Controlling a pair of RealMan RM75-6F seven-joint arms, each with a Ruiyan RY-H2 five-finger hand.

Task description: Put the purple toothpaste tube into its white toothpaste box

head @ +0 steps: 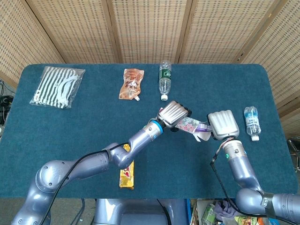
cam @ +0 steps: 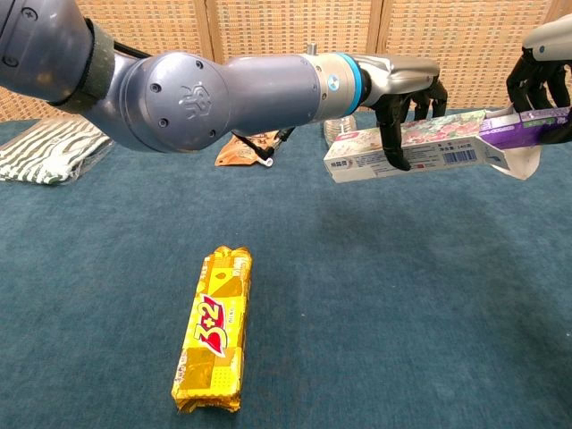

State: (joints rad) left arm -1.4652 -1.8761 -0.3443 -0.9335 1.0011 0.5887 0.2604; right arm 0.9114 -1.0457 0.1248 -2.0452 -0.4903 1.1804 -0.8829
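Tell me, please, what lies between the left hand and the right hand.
In the chest view, the white toothpaste box, gripped by the left hand, meets the purple toothpaste tube, held by the right hand.

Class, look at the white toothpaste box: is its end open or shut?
Open. In the chest view the white toothpaste box, held up by the left hand, has its end flap hanging loose, with the purple toothpaste tube entering there.
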